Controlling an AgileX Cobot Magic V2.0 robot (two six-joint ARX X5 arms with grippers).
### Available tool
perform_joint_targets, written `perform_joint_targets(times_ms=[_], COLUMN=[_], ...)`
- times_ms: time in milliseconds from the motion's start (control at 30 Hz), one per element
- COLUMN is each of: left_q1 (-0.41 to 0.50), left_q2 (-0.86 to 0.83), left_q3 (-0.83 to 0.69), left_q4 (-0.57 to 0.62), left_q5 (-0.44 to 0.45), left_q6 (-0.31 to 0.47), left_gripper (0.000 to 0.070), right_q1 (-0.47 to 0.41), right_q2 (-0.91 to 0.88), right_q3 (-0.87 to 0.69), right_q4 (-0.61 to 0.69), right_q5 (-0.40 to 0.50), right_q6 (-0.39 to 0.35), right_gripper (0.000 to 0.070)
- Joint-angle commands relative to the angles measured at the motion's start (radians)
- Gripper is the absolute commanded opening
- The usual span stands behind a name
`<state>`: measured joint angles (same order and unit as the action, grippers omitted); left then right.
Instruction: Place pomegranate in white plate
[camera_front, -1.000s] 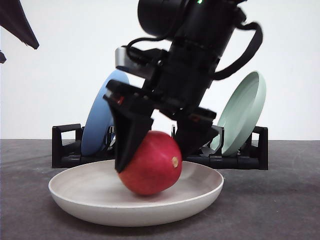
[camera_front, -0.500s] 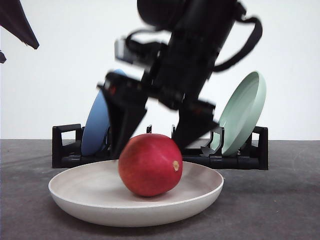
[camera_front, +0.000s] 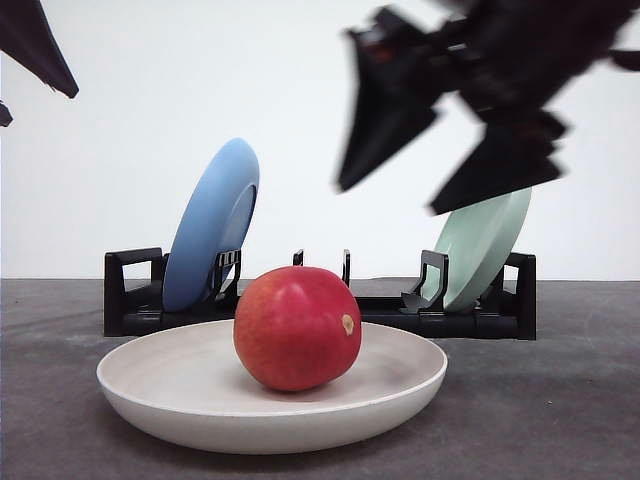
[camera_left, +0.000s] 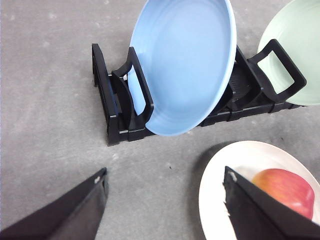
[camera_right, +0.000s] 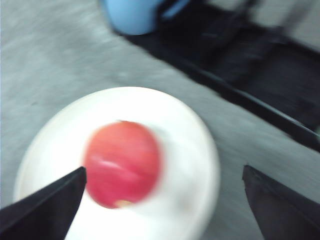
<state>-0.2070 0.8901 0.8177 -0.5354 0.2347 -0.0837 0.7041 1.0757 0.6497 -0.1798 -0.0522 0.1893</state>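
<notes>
Matte grey tabletop (camera_front: 560, 420), glossy round pomegranate (camera_front: 297, 328)

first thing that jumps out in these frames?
The red pomegranate sitting free in the middle of the white plate at the table's front. Above it to the right, the right hand hangs blurred and open; behind, a blue plate and a pale green plate stand tilted in a black rack.

Right claw (camera_front: 440, 190) hangs high with fingers spread wide; left claw (camera_left: 165, 200) likewise agape
</notes>
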Motion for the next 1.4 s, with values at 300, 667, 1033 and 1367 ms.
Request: perform_joint_targets(times_ms=[300, 667, 1033, 1367], left_q1=[-0.003, -0.003, -0.003, 0.025], left_q2=[0.005, 0.005, 0.002, -0.100], left_q3=[0.004, 0.004, 0.005, -0.059], left_q4=[0.005, 0.010, -0.010, 0.010], left_q5=[0.002, 0.002, 0.002, 0.002], left_q6=[-0.012, -0.022, -0.037, 0.011], left_gripper=[0.0434, 0.0025, 0.0017, 0.0017], right_q1=[-0.252, -0.316, -0.316, -0.316], right_q2=[-0.263, -0.294, -0.294, -0.294], right_q3=[-0.099, -0.103, -0.103, -0.103], right_q4=[-0.183, -0.179, -0.156, -0.156], right_q5=[0.000, 0.038, 0.047, 0.050], right_q6=[-0.021, -0.025, -0.024, -0.024], right_gripper=[0.0613, 0.0010, 0.0030, 0.0030])
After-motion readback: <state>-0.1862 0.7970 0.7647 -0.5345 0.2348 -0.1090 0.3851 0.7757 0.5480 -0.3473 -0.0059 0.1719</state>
